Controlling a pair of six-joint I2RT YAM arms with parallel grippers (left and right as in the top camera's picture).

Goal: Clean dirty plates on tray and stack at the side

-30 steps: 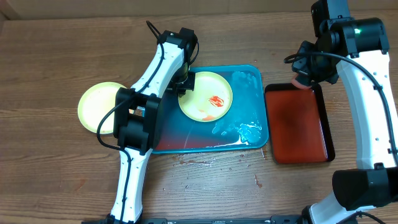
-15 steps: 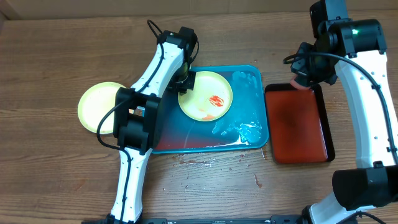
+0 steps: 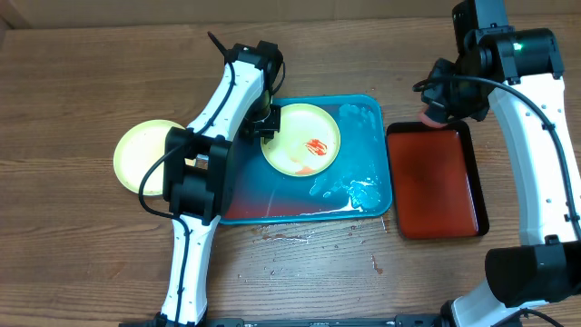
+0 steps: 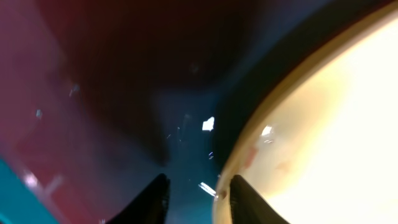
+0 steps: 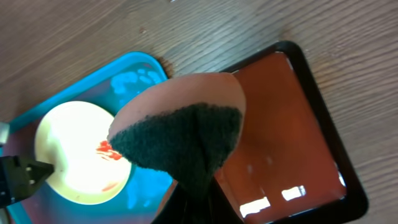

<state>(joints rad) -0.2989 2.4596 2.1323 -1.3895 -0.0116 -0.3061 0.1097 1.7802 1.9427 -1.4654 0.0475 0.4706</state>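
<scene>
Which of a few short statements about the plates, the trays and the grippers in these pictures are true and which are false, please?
1. The yellow-green round plastic plate on the large teal rectangular tray carries red sauce smears. True.
2. The right gripper is empty. False: it is shut on a sponge with a dark scouring face.
3. A second yellow-green plate lies on the wooden table, left of the teal tray. True.
4. A plate lies in the small dark red tray with a black rim. False: no plate is in it.
5. The left gripper is at the sauced plate's left rim, jaws apart. True.
</scene>
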